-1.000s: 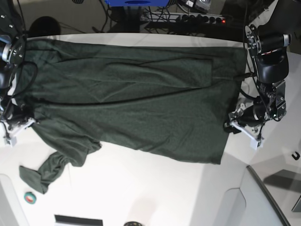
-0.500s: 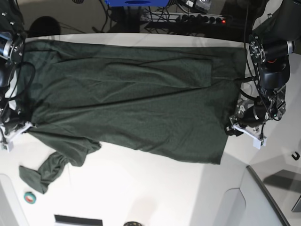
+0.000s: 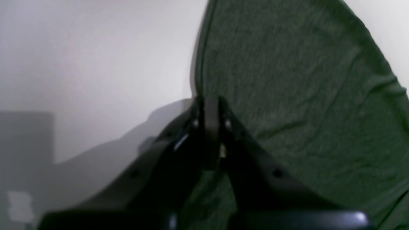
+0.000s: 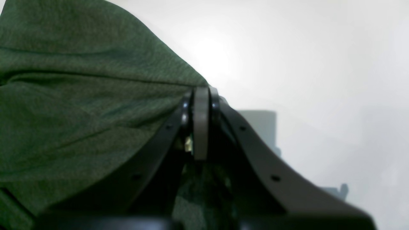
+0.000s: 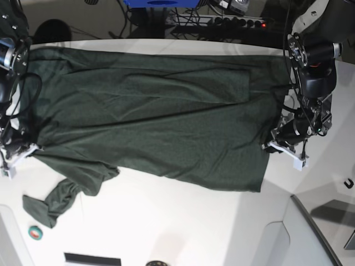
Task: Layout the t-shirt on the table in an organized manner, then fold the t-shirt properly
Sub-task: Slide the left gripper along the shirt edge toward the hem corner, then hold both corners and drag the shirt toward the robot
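The dark green t-shirt [image 5: 155, 116] lies spread lengthwise across the white table [image 5: 166, 221], with one sleeve bunched at the lower left [image 5: 55, 202]. My left gripper [image 5: 272, 145] sits at the shirt's right-hand edge, shut on the hem; in the left wrist view its tips [image 3: 209, 107] meet at the edge of the t-shirt [image 3: 287, 95]. My right gripper [image 5: 29, 149] is at the shirt's left edge, shut on the cloth; in the right wrist view its tips [image 4: 201, 94] pinch the t-shirt [image 4: 80, 95], which pulls taut toward them.
A small green tape roll [image 5: 35, 233] lies near the front left corner. A dark flat object [image 5: 91, 259] and a round black item [image 5: 156, 264] sit at the front edge. A power strip and cables [image 5: 222, 21] run behind the table.
The left gripper has closed on the shirt's right hem and shifted slightly inward. The right gripper stays shut on the left edge, at about the same height as a second ago.
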Available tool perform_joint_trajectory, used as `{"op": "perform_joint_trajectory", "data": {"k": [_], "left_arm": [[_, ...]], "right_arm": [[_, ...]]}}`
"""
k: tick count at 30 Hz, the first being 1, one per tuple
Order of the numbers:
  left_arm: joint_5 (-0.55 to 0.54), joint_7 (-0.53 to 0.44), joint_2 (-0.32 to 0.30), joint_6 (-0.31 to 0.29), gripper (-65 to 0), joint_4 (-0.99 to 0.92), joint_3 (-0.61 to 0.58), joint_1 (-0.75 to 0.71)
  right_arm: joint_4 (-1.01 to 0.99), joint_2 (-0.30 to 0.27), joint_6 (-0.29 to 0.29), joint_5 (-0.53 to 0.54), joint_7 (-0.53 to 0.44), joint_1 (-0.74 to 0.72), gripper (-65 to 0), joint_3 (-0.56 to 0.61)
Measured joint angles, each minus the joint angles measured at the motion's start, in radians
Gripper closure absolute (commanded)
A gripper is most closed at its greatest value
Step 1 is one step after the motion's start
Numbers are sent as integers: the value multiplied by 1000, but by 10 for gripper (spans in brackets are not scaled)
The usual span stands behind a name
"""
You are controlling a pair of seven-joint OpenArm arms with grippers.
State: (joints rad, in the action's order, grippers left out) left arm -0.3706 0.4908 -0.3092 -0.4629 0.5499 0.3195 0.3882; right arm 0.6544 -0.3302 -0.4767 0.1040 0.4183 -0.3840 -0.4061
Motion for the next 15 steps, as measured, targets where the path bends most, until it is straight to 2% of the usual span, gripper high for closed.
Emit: {"op": "perform_joint_trajectory", "data": {"k": [3, 5, 8, 10, 15], "left_arm": [[2, 19, 5, 6, 0, 122, -1, -77], [0, 66, 5, 24, 0, 206, 0, -124], [27, 137, 14, 98, 0, 349, 44, -185], [24, 156, 11, 98, 0, 439, 79, -226], [23, 273, 7, 103, 0, 565, 119, -276]], "right_arm": [[0, 0, 0, 0, 1, 1, -2, 0], [0, -1, 0, -2, -2, 2, -2, 0], [-1, 0, 0, -2, 1, 2, -2, 0], [-2, 1, -2, -1, 1, 2, -2, 0], [-2, 2, -3, 0, 0, 3, -2, 0]]}}
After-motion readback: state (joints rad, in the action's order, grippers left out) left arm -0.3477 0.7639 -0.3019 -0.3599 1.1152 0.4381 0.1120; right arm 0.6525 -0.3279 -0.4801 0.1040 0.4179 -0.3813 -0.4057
